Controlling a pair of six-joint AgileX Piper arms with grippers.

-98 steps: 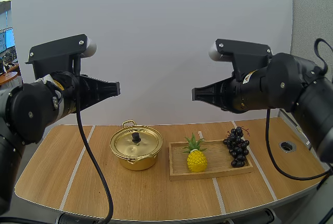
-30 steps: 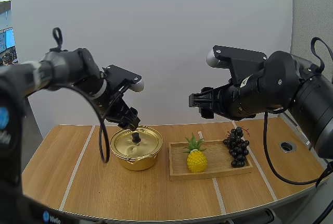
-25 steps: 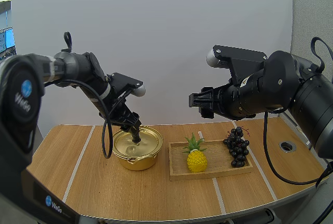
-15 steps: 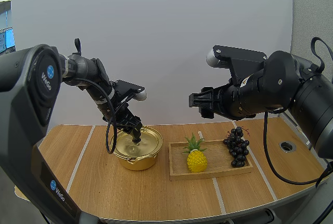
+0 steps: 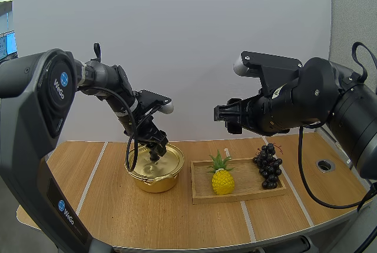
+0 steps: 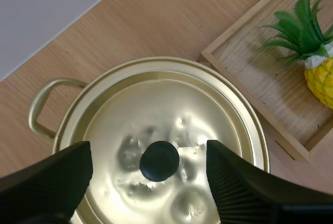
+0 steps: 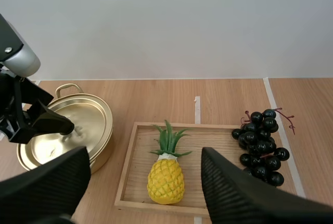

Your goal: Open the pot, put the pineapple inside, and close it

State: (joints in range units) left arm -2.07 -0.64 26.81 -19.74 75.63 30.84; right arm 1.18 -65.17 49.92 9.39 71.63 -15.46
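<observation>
The lid (image 6: 171, 104) sits on the gold pot (image 5: 154, 175); the left fingers (image 6: 57, 177) stand wide apart, empty, either side of its black knob (image 6: 158, 160); next, pinch it and lift; the right fingers (image 7: 239, 193), open and empty, overlook the pineapple (image 7: 165, 181) on the wooden tray (image 7: 124, 174)

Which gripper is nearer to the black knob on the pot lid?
Left. The left gripper is at the knob, open, one finger on each side. The right gripper hangs high up, toward the wooden tray, well apart.

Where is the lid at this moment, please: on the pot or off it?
On. The lid sits flush within the rim of the pot, its black knob unpinched between the open fingers of the left gripper.
</observation>
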